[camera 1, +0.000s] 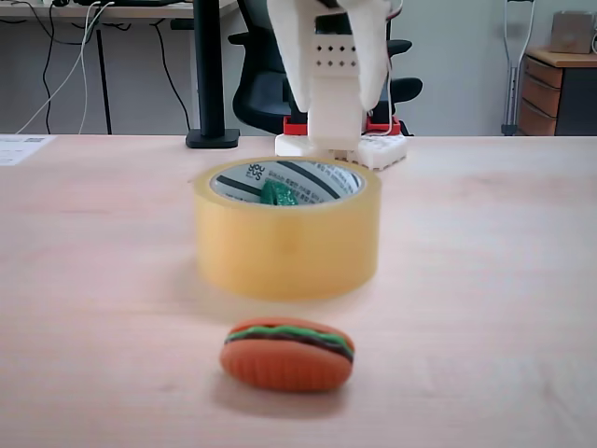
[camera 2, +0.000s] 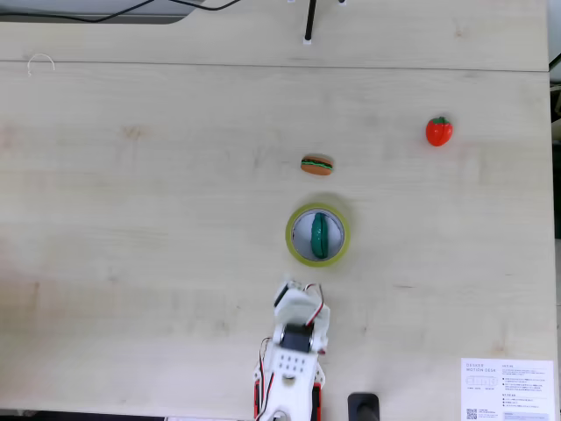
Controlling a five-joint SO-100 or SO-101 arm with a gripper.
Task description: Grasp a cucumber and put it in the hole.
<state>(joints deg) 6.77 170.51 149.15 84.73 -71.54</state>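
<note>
The dark green cucumber (camera 2: 321, 235) lies inside the hole (camera 2: 304, 237) of the yellowish tape roll (camera 2: 293, 250). In a fixed view from the table's level, just its top (camera 1: 278, 194) peeks over the roll's rim (camera 1: 284, 243), against the white printed core (camera 1: 322, 179). My gripper (camera 2: 301, 296) is drawn back toward the arm's base, clear of the roll and holding nothing. The same white gripper (camera 1: 336, 126) hangs behind the roll. How its jaws stand is not readable.
An orange-brown toy hamburger (camera 2: 316, 164) lies just beyond the roll, seen in front of it as (camera 1: 287, 353). A red toy strawberry (camera 2: 439, 131) sits at the upper right. A printed sheet (camera 2: 507, 389) lies at the lower right corner.
</note>
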